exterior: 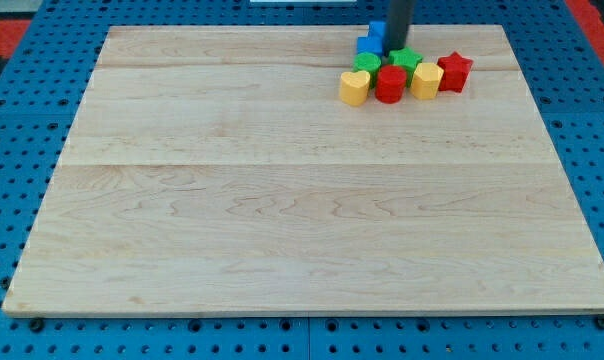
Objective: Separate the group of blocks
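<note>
A tight group of blocks sits near the view's top, right of centre, on the wooden board [282,200]. A yellow heart-shaped block [354,87] is at the group's left. A red round block [390,84] is beside it, then a yellow block [426,80] and a red star-shaped block [455,72] at the right. Behind them lie a green block [368,64] and a second green block [406,59]. Blue blocks [373,40] sit at the back. The dark rod comes down from the top edge. My tip [395,50] is between the blue blocks and the green ones.
The board lies on a blue perforated table [22,150]. A red area [7,25] shows at the view's top left and top right corners. The group lies close to the board's top edge.
</note>
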You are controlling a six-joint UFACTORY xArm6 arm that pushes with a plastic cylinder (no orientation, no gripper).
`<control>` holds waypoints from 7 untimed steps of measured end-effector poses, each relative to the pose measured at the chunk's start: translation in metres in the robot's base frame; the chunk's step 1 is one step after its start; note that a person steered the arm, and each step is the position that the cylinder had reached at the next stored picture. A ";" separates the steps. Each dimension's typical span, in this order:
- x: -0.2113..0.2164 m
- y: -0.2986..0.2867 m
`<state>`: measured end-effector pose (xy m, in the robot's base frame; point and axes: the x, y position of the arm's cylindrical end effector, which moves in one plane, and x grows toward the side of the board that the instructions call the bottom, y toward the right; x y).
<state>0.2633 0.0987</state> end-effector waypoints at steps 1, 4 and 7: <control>0.016 -0.052; 0.006 0.002; -0.019 0.053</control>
